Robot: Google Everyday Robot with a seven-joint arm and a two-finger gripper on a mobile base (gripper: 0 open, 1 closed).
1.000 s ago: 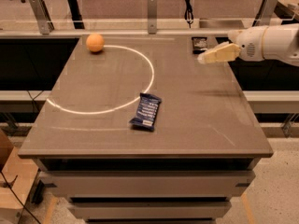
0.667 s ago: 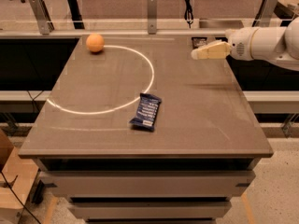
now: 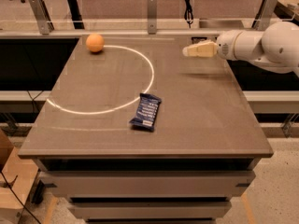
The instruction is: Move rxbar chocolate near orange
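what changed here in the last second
The gripper slid toward the picture's left above the far right part of the table and now hangs just in front of the rxbar chocolate. Nothing was visibly picked up or let go. The rxbar chocolate, the orange and the blue packet stayed put.

The white arm (image 3: 268, 43) reaches in from the right, lying nearly level. Its rounded wrist (image 3: 230, 45) carries the cream gripper (image 3: 188, 51), which points left and hovers above the table's (image 3: 196, 120) far right part.
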